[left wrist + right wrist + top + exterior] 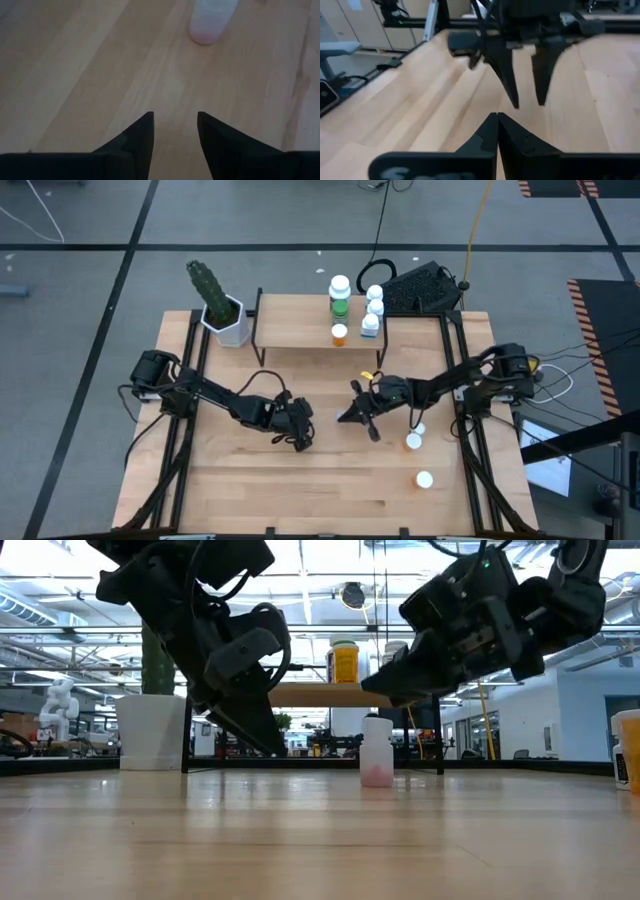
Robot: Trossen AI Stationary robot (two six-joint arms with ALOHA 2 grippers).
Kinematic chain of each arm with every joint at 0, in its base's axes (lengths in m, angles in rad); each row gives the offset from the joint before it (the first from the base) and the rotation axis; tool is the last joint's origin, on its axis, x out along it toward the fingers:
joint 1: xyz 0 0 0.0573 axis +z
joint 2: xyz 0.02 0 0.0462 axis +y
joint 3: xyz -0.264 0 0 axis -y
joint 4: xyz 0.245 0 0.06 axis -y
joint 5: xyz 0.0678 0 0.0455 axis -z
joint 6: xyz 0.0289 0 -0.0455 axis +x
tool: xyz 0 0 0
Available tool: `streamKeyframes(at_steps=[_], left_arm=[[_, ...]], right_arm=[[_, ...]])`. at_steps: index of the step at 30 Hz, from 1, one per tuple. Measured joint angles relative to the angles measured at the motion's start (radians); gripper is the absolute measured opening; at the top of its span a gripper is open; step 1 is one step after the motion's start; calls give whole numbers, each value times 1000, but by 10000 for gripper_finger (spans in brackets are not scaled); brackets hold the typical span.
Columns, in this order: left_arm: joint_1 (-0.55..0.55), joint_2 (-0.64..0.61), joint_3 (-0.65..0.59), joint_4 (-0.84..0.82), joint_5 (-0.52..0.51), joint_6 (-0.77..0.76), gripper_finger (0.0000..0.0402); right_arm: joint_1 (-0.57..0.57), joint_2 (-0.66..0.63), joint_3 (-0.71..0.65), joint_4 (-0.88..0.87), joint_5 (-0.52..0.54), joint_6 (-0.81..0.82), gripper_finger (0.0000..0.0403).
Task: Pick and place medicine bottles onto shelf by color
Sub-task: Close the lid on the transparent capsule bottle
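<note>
Right gripper [352,416] mid-table, above board, fingers pressed together, nothing between them. Left gripper [303,442] opposite it, near, tips just off wood, fingers [141,132] parted by narrow gap, empty. Pinkish bottle [376,751] upright on table between the two grippers in low view, touched by neither. Shelf [300,330] at back edge carries green bottle [340,293], orange bottle [339,334] and three blue-white bottles [371,325]. Two more orange bottles [413,442] on table by right arm. Cactus pot [230,323] beside shelf.

Pinkish bottle [377,752] (white-capped), black arms.
</note>
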Motion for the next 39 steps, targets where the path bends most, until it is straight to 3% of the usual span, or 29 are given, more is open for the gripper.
streamKeyframes(at_steps=[30, 39], left_arm=[[0, 0, 0, 4, 0, 4, 152], [0, 0, 0, 5, 0, 9, 152]], right_arm=[[-49, 42, 0, -46, 0, -19, 0], [-49, 145, 4, 55, -30, -6, 0]])
